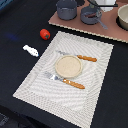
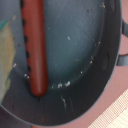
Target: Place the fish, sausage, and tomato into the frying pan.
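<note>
The frying pan (image 1: 91,15) stands on the pink board at the back, its handle pointing toward the front. The reddish-brown sausage (image 1: 90,15) lies flat inside it. In the wrist view the sausage (image 2: 36,47) rests loose on the pan's grey floor (image 2: 75,45). My gripper (image 1: 101,4) hangs just above the pan, mostly cut off by the picture's top edge. A blurred beige finger (image 2: 5,55) shows beside the sausage, not touching it; the jaws look open. The red tomato (image 1: 45,34) and white fish (image 1: 30,50) lie on the dark table, off the placemat toward the exterior view's left.
A deeper dark-grey pot (image 1: 66,9) stands beside the pan. A beige bowl (image 1: 123,16) sits at the board's right end. The striped placemat (image 1: 35,80) carries a tan plate (image 1: 68,66), a knife (image 1: 80,57) and a fork (image 1: 65,80).
</note>
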You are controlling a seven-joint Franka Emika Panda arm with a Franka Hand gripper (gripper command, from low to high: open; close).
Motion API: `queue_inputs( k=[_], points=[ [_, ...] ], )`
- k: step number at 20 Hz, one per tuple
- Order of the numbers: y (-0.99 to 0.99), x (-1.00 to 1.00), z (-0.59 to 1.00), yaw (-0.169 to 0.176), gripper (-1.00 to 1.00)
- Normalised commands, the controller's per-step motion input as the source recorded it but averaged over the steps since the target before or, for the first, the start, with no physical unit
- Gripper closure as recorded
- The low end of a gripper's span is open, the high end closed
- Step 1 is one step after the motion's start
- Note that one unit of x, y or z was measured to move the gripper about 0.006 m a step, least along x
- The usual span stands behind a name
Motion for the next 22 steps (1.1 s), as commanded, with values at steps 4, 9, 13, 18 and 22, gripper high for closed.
queue_inputs(
  k=[4, 9, 13, 18, 22],
  points=[
    [-0.47, -0.66, 0.51, -0.042, -1.0],
    [-0.47, -0.64, 0.48, -0.047, -1.0],
    [-0.48, -0.61, 0.39, -0.056, -1.0],
    [-0.51, -0.58, 0.23, -0.071, -1.0],
    [-0.54, -0.57, 0.02, -0.064, -1.0]
  ],
)
